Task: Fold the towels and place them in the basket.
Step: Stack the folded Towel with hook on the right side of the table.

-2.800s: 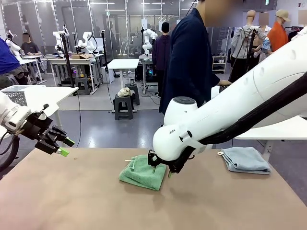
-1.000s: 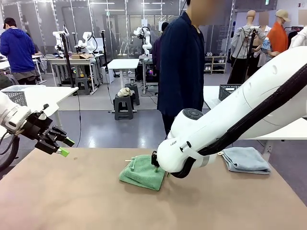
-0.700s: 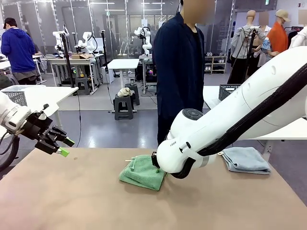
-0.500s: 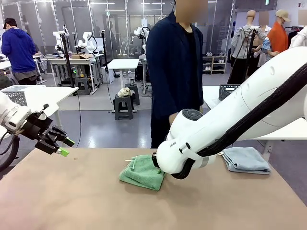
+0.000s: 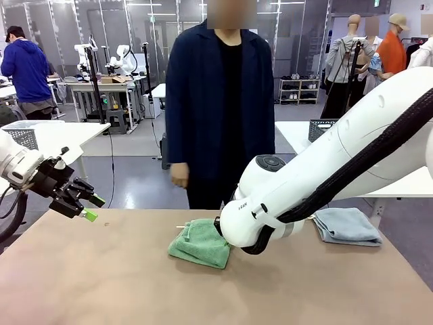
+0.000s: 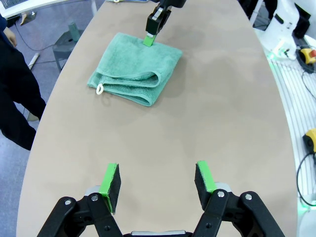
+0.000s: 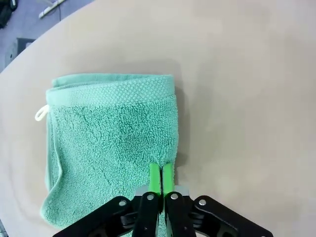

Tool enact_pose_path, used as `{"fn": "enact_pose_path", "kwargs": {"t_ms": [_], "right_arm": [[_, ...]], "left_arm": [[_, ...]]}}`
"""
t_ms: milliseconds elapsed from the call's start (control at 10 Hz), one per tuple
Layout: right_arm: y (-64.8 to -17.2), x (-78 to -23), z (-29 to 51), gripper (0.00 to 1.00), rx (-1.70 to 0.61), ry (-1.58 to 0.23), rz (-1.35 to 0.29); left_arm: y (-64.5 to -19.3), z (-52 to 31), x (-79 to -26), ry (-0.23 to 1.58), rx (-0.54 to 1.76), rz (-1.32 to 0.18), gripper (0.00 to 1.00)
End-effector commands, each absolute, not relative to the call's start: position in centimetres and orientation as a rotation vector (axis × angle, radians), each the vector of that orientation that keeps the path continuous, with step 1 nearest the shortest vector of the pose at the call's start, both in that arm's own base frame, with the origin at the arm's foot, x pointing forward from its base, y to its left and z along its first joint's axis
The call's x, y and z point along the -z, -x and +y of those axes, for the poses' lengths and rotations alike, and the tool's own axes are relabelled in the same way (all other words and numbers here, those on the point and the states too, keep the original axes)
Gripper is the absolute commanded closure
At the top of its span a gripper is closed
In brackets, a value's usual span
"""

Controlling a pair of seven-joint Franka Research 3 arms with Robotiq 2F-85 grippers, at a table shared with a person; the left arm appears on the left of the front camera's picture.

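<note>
A folded green towel [image 5: 200, 244] [image 6: 134, 68] [image 7: 111, 138] lies mid-table, its white loop at the left end. My right gripper [image 7: 161, 170] [image 6: 149, 38] is down at the towel's right edge, its green pads pressed together on the cloth there; in the front view the arm's wrist [image 5: 250, 217] covers it. My left gripper [image 5: 86, 208] [image 6: 157, 170] hangs open above the table's left side, holding nothing. A pale blue towel [image 5: 346, 225] lies folded at the table's far right. The dark grey basket [image 5: 322, 130] stands on a white table behind.
A person [image 5: 216, 108] in dark clothes stands at the far edge, facing the table, hands down. A paler lattice basket [image 5: 24, 134] sits on a side table at far left. Bare tabletop [image 5: 135, 284] stretches in front of the green towel.
My right gripper's jaws have closed at the green towel's edge. The person has walked left along the far side and now faces the table. My left arm is still.
</note>
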State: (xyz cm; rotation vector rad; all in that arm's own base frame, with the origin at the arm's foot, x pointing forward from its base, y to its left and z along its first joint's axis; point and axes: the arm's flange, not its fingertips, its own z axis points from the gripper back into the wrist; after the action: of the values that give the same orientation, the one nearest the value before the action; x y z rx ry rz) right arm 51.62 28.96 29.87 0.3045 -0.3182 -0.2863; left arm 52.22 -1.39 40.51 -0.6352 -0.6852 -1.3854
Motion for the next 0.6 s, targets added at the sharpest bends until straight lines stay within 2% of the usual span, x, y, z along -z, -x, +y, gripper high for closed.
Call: {"fn": "enact_pose_path", "kwargs": {"t_ms": [0, 100, 500], "right_arm": [[-51.24, -29.88, 29.18, 1.0, 0.309, -0.316, -0.365], [-51.62, -29.87, 28.96, 1.0, 0.286, -0.304, -0.318], [-51.62, -29.87, 28.96, 1.0, 0.286, -0.304, -0.318]], "left_arm": [[-52.23, -1.46, -40.6, 0.626, 1.385, -0.686, 0.23], [-52.23, -1.46, -40.6, 0.626, 1.385, -0.686, 0.23], [-52.23, -1.46, -40.6, 0.626, 1.385, -0.686, 0.23]]}}
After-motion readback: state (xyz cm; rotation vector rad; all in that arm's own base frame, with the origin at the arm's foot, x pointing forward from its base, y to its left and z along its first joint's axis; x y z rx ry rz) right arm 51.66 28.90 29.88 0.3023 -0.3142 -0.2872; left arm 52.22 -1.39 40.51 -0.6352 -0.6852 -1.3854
